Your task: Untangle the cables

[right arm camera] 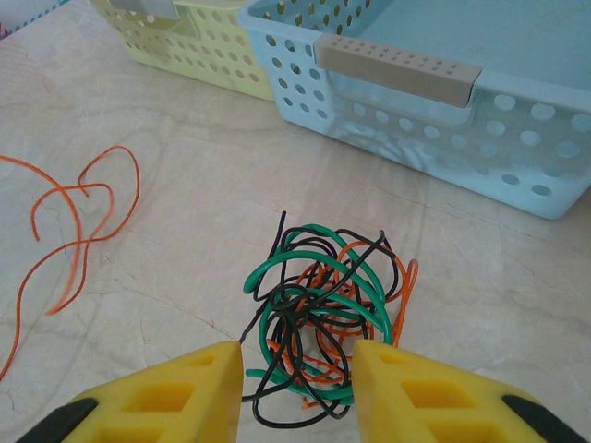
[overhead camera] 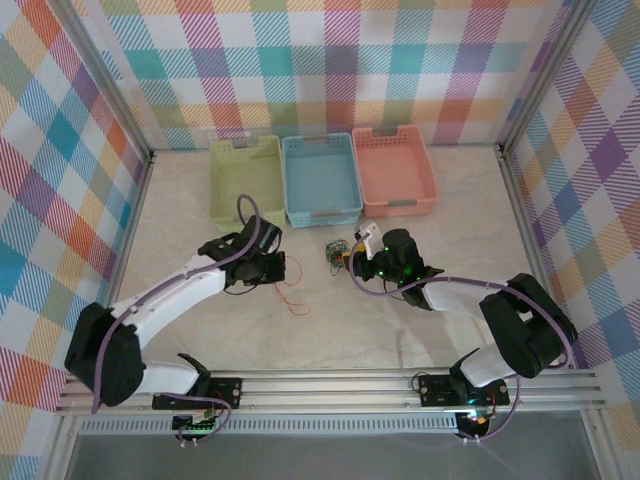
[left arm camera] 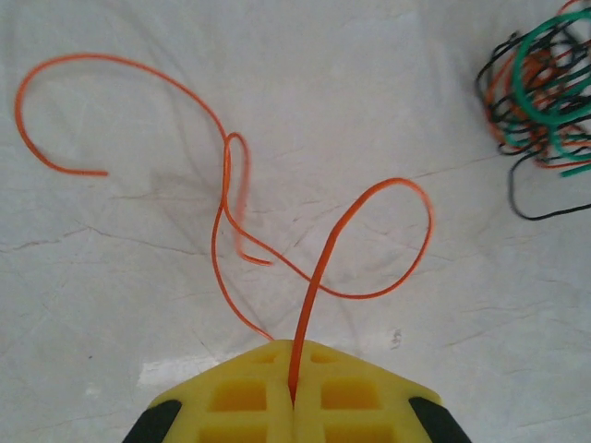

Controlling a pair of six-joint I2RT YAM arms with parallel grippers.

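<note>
My left gripper is shut on one end of a long red-orange cable. That cable loops away over the table and lies apart from the others. The remaining cables form a small knot of green, black and orange wire in front of the blue basket. My right gripper stands open, its yellow fingers on either side of the near edge of the tangle. The loose orange cable lies to the left in the right wrist view, and the knot sits at the top right of the left wrist view.
Three perforated baskets stand in a row at the back: a green one, a blue one and a salmon one. The blue basket is close behind the tangle. Checked walls enclose the pale marbled table.
</note>
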